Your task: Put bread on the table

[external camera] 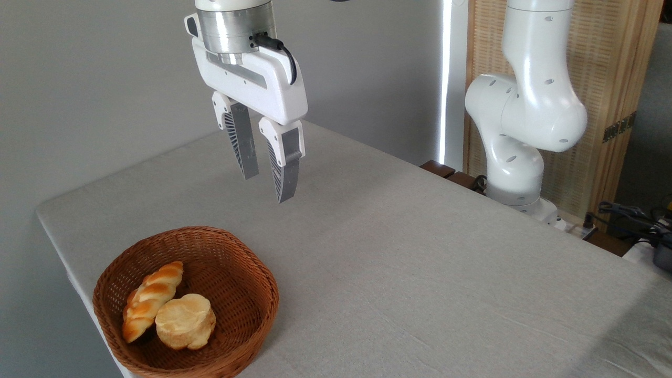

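Note:
The bread [185,321], a small round pale golden bun, lies inside the brown wicker basket [247,273] at the lower left, leaning against a braided orange-brown loaf [150,299]. My gripper [268,185] hangs well above the table [420,262], up and to the right of the basket. Its two grey fingers [285,168] point downward, open, with nothing between them.
The basket stands near the table's left front corner. The arm's white base [520,131] rises at the table's far right edge, with cables [630,215] beside it. A wooden screen [619,79] stands behind the arm.

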Tool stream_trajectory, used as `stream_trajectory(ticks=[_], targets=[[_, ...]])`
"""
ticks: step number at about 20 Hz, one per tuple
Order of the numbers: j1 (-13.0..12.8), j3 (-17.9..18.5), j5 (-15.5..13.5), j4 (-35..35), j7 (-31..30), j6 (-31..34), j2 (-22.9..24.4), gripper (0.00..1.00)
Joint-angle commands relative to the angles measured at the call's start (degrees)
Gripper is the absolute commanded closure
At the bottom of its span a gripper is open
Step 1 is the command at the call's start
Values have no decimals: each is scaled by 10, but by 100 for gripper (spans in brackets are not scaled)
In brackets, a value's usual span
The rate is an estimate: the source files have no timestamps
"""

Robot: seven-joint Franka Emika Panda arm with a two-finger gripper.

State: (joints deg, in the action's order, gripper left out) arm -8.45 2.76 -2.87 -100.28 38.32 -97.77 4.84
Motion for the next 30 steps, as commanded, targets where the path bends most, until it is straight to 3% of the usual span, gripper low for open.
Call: stream_trajectory(ticks=[1, 14, 19, 24, 30], targets=[[-2, 5, 7, 9, 12, 9, -4, 0], [-2, 5, 6, 8, 12, 2, -7, 0], [-2, 5, 6, 4, 23, -63, -18, 0], [-2, 5, 6, 0, 94, -152, -59, 0], [-2, 15, 8, 1, 184, -215, -109, 0]])
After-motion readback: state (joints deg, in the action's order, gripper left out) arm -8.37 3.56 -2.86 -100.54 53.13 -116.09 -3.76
